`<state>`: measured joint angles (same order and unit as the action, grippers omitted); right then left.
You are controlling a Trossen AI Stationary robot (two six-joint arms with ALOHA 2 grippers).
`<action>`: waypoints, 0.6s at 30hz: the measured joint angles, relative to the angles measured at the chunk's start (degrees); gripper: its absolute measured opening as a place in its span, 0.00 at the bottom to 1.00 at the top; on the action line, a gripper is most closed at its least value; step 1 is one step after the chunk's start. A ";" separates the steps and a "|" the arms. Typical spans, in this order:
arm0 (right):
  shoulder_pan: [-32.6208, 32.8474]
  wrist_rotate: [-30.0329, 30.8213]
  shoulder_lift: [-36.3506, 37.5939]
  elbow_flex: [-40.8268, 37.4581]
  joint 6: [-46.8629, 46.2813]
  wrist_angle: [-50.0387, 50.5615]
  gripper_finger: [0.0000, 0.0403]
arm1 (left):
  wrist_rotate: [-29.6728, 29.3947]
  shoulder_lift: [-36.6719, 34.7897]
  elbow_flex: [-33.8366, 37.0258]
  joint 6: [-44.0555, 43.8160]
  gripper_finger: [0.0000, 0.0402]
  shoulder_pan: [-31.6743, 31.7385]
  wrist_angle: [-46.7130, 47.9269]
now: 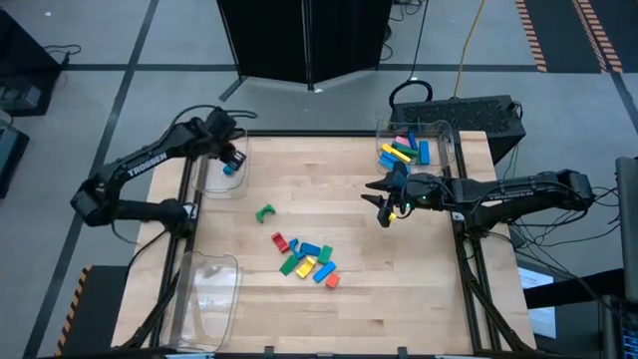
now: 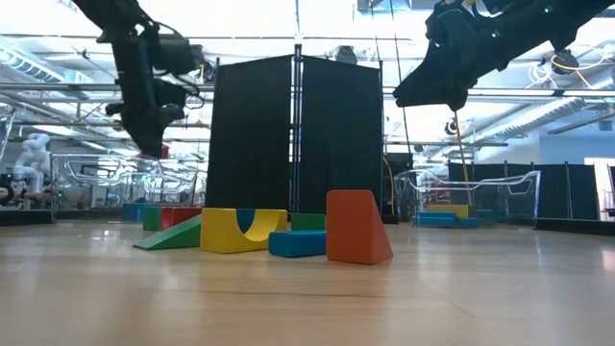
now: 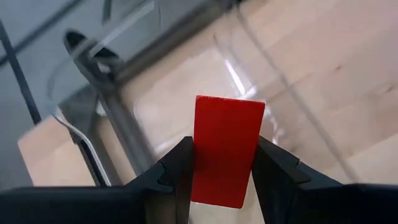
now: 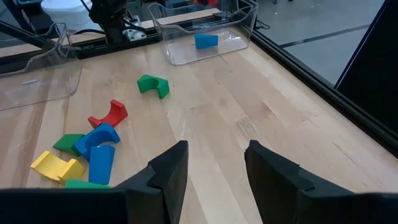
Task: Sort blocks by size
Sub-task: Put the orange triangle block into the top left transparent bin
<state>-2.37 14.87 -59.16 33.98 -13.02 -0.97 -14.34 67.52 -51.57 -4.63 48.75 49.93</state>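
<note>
My left gripper hangs over the far-left clear bin, shut on a red block. A blue block lies in that bin. Mid-table sits a loose pile of blocks in blue, green, yellow, red and orange. A green block lies apart from them, toward the far edge. My right gripper stands open in the air near the far-right bin, with nothing between its fingers. That bin holds several blocks. My left gripper pinches the red block between its two fingers, one on each long side. Less than half of the block stands out beyond the fingertips. The fingers slant downward over the bin. The block is lifted clear, above the bin's floor.
A third clear bin stands at the near left corner. Bare wood lies between the pile and the right edge. A black cabinet stands behind the table's far edge.
</note>
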 joint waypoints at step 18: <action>0.00 0.01 -0.01 0.00 0.20 0.20 0.38 | 10.46 11.29 0.00 3.92 0.33 9.36 2.41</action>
<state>-2.37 14.89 -59.18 33.98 -12.82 -0.78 -3.88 78.81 -51.57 -0.71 58.11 52.34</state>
